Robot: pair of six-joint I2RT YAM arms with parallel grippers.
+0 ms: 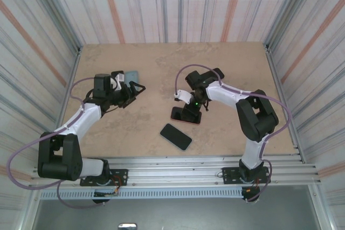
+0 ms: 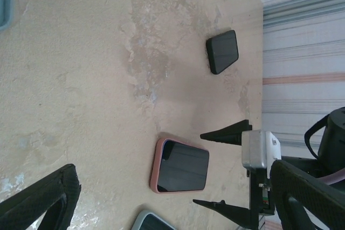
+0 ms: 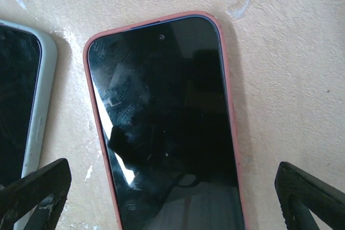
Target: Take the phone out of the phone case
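I find my nearer right gripper [image 3: 172, 189], jaws wide, straddling the pink-cased phone [image 3: 167, 117] crosswise to its long axis.

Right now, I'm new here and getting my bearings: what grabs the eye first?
A phone in a pink case lies screen-up on the table, the open right gripper poised over it. A grey-cased phone lies beside it; a bare black phone lies apart, nearer the far edge.

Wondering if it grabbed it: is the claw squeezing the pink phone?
No, the right claw is open, fingers clear of the pink-cased phone.
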